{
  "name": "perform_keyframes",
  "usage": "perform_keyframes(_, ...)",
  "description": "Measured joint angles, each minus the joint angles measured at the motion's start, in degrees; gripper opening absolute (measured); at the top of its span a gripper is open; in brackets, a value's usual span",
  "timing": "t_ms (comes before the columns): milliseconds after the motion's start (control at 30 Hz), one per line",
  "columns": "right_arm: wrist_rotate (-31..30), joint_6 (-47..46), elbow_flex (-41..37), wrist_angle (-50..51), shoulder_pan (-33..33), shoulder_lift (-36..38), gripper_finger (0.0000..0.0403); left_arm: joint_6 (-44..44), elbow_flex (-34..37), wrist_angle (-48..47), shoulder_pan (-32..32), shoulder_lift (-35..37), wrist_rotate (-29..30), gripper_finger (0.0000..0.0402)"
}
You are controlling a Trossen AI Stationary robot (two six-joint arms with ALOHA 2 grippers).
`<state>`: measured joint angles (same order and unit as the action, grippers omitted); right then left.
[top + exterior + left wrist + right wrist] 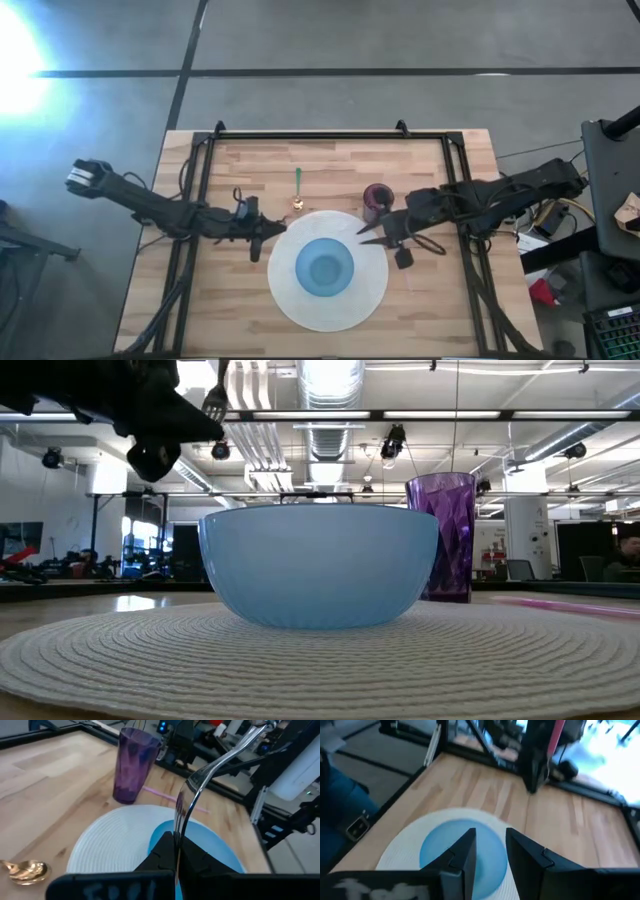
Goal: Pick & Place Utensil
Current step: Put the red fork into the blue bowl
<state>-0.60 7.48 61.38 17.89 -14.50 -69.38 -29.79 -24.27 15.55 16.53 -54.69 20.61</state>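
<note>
A silver fork (200, 772) is in my left gripper (176, 851), which is shut on it and hovers over the left edge of the round white placemat (290, 300). In the low view the gripper (150, 420) hangs high at the left, with the fork (215, 400) beside it. A light blue bowl (325, 268) sits at the mat's middle. A gold spoon with a green handle (298, 190) lies flat on the wood beyond the mat. My right gripper (385, 235) is open, over the mat's right edge next to the purple cup (377, 200). My left gripper pinches the fork between its two fingers at what looks like the tined end (178, 827). The fingers come level from the table's left and lie across the fork. The fork is lifted clear, and its handle (235, 745) curves up and away beyond the fingertips toward the right.
A pink straw (570, 603) lies on the wood near the purple cup (131, 765). A black frame (330, 135) runs around the tabletop. Bare wood shows at the far left and on both sides of the mat. Cables and equipment stand off the right edge.
</note>
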Motion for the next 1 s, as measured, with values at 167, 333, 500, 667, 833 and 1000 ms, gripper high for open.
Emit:
perform_keyframes(167,-0.07,0.59,-3.2,-8.63,0.0,0.0,0.0099,1.16,-0.11,1.34,-1.22,-2.13,-0.35,0.0)
perform_keyframes(333,-0.37,3.37,-6.58,-16.75,0.02,-0.44,0.0112,1.78,-0.27,4.02,-3.12,-4.52,-2.91,0.0)
perform_keyframes(500,-5.45,5.48,-8.34,-21.61,0.09,-1.72,0.0133,3.25,-0.46,8.09,-5.33,-7.32,-7.58,0.0)
perform_keyframes(667,-9.96,6.56,-8.17,-24.04,0.28,-3.86,0.016,4.43,-0.57,11.45,-7.04,-9.53,-10.91,0.0)
perform_keyframes(833,-10.31,8.95,-6.08,-27.96,0.31,-7.2,0.0188,5.37,-0.57,13.76,-8.77,-10.97,-13.41,0.0)
perform_keyframes(1000,-14.61,10.71,-2.01,-28.39,0.31,-11.24,0.0214,6.35,-0.63,14.26,-9.64,-11.59,-14.7,0.0)
